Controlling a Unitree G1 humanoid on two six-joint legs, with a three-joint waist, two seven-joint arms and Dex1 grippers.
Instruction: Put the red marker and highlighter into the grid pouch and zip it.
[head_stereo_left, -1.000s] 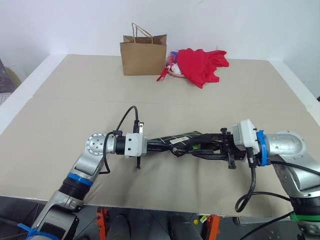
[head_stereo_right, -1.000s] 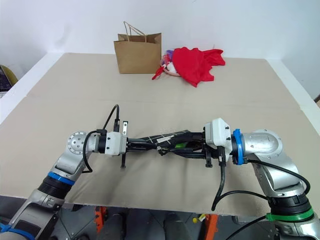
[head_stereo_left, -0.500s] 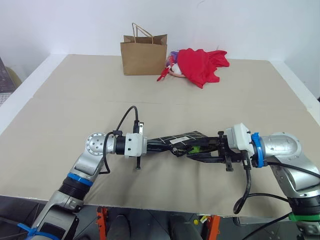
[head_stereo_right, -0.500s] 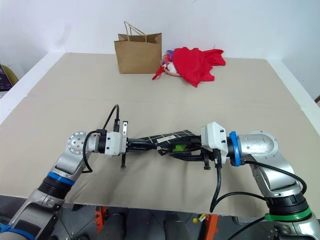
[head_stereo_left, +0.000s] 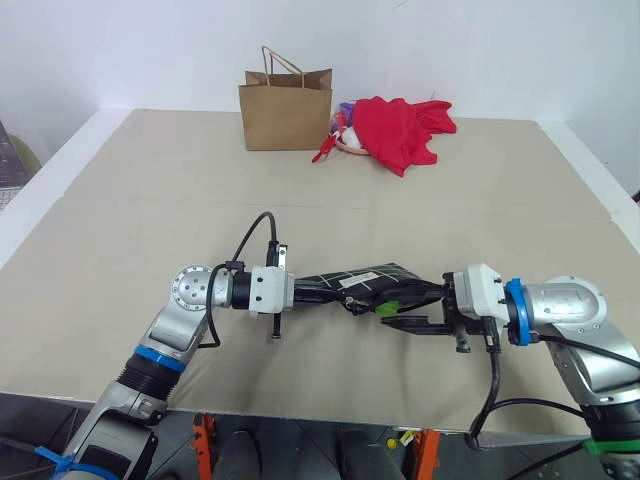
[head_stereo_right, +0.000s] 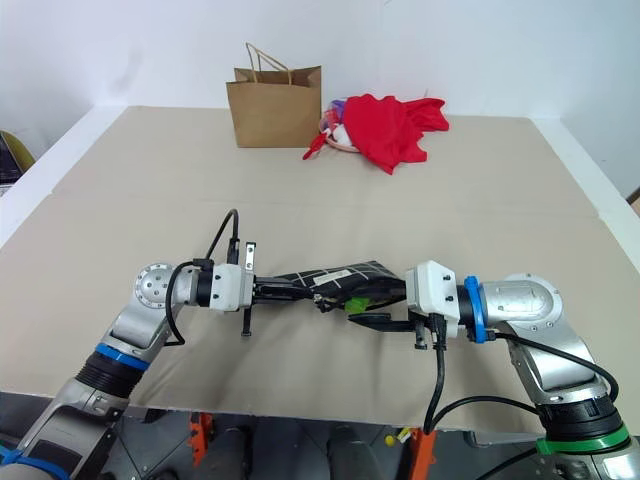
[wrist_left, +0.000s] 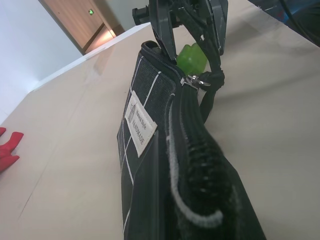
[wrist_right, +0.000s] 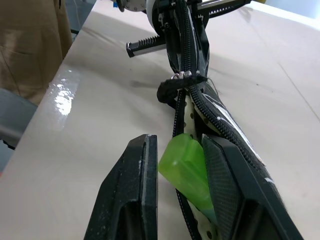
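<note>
Sinking lower than before, right gripper pinches highlighter at grid pouch mouth; left gripper clamps pouch end.

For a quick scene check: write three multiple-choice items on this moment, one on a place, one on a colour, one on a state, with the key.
1. Where is the paper bag?
A. far edge of the table
B. under the pouch
C. in the left gripper

2. What colour is the cloth beside it?
A. blue
B. red
C. yellow

3. What holds the pouch up?
A. a person's hand
B. nothing
C. the left gripper

Key: A, it stands by the wall; B, bright red; C, its fingers are shut on the pouch's end.
</note>
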